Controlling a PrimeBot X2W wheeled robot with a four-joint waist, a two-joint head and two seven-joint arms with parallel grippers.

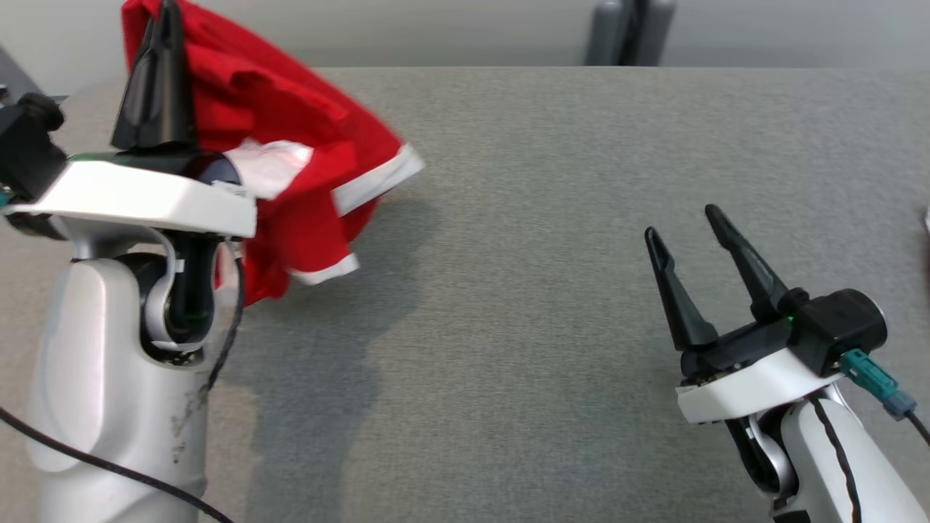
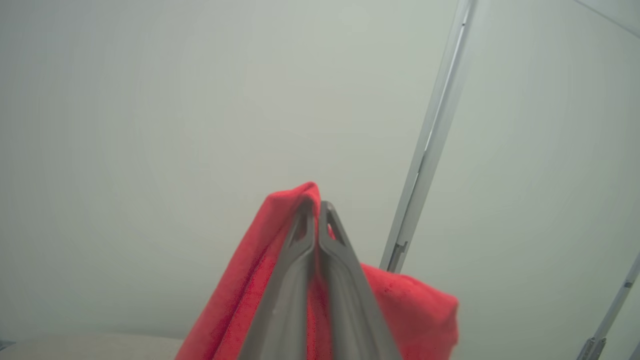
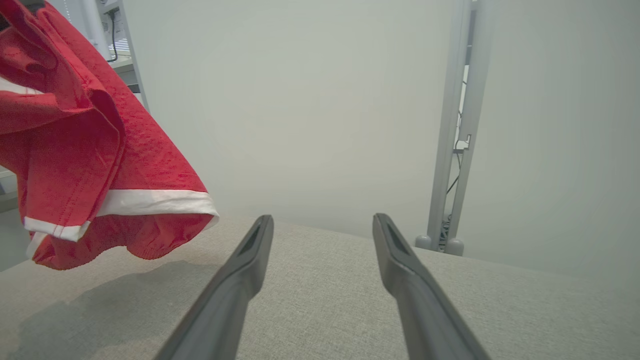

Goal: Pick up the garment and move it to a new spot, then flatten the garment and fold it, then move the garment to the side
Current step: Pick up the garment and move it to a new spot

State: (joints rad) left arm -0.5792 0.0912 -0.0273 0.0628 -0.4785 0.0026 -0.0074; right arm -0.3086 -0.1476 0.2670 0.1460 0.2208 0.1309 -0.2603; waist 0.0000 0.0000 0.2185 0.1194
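The red garment (image 1: 290, 138) with white trim hangs in the air at the upper left of the head view, clear of the grey table (image 1: 545, 290). My left gripper (image 1: 168, 11) is shut on a fold at its top, fingers pointing up. In the left wrist view the closed fingertips of the left gripper (image 2: 316, 206) pinch red cloth (image 2: 240, 295) that drapes down on both sides. My right gripper (image 1: 679, 221) stands open low at the right, nothing between its fingers. From the right wrist view, the garment (image 3: 90, 165) hangs at the upper left, its white-edged hem just above the table, left of my right gripper (image 3: 322, 220).
A pale wall runs behind the table's far edge. A grey metal post (image 3: 457, 130) with round feet stands beyond that edge, and a dark grey object (image 1: 628, 33) sits at the top of the head view. The garment's shadow falls on the table's left part.
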